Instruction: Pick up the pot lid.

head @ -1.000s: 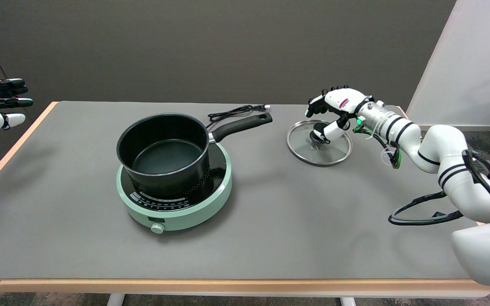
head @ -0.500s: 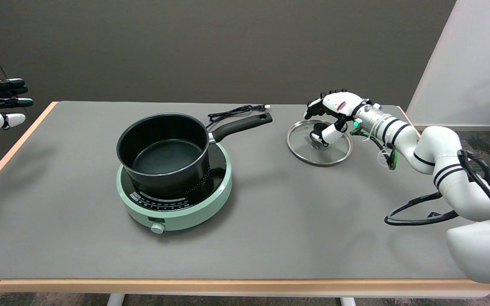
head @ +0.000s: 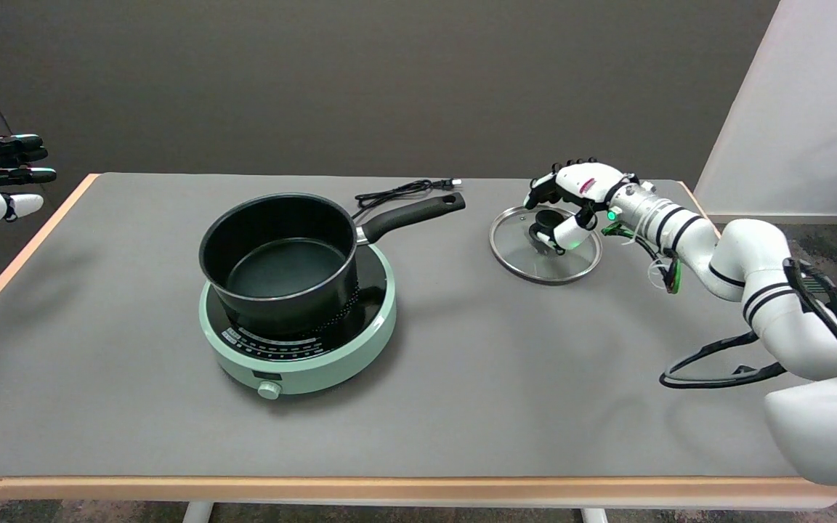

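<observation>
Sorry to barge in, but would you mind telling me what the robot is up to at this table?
The robot's right hand is poised over a glass pot lid lying flat on the table, with its thumb beside the lid's black knob. I can't tell whether it grips the knob yet. The lid is not lifted. To its left, an open black pot sits on a green cooktop.

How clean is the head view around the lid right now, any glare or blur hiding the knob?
Head view: sharp, evenly lit, no motion blur. The glass pot lid shows only faint reflections, and the grey table shows through it. The right hand partly covers the black knob, so contact is hard to judge. Soft shadows lie beside the pot and cooker.
</observation>
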Controlling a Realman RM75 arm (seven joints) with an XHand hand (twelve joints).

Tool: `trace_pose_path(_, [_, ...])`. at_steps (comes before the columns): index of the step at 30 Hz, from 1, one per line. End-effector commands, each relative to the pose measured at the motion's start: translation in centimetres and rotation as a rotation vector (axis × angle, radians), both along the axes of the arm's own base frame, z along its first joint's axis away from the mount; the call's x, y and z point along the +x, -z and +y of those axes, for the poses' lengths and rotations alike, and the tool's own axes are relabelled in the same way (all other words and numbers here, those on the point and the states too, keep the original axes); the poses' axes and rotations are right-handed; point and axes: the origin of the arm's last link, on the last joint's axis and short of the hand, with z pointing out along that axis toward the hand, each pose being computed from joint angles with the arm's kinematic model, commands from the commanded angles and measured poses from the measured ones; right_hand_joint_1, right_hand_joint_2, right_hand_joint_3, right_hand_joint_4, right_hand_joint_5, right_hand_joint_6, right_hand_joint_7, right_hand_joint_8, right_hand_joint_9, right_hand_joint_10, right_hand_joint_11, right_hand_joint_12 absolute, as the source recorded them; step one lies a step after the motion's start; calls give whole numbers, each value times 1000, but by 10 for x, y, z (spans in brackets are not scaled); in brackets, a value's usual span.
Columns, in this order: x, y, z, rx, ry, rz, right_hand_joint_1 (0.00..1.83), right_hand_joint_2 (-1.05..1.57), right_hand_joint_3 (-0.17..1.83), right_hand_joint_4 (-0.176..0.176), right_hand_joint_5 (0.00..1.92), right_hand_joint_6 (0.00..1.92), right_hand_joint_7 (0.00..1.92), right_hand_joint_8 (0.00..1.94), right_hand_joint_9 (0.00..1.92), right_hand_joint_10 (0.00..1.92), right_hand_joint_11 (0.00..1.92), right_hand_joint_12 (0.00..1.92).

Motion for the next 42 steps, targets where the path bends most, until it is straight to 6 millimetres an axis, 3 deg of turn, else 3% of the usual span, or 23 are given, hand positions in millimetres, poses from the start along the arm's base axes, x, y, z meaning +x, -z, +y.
trace_pose_path(1, [-4, -11, 3, -28, 19, -1, 917, 549, 942, 85, 667, 413, 687, 223, 642, 495, 477, 1202])
trace_pose_path(37, [-12, -8, 3, -34, 37, -17, 922, 573, 913, 90, 694, 489, 747, 253, 697, 557, 506, 1259])
trace_pose_path(42, [-13, -9, 3, -35, 39, -19, 907, 600, 869, 117, 722, 560, 761, 272, 719, 548, 515, 1245])
